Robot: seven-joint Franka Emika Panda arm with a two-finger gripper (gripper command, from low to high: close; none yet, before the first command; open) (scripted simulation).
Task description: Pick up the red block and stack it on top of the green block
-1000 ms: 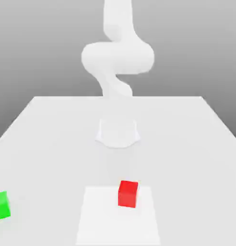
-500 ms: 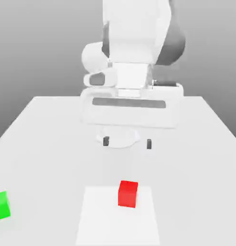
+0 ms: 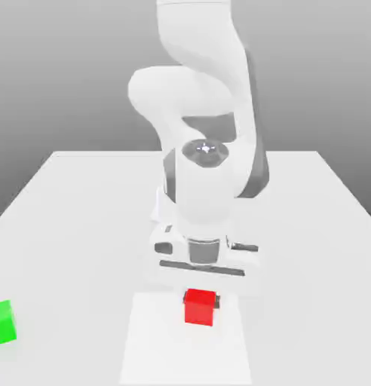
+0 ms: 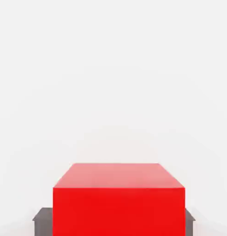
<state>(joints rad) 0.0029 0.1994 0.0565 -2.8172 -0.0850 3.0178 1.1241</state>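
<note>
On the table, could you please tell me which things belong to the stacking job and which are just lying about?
Part of the job:
- red block, between the gripper's closed fingers
- green block, at the exterior view's left edge
- gripper

Just lying about:
- white square, a flat patch beneath the red block

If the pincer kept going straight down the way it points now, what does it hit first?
Likely the white patch under the red block. The pincer is closed on the block, so the block's underside would probably meet it first; any gap beneath is unclear.
</note>
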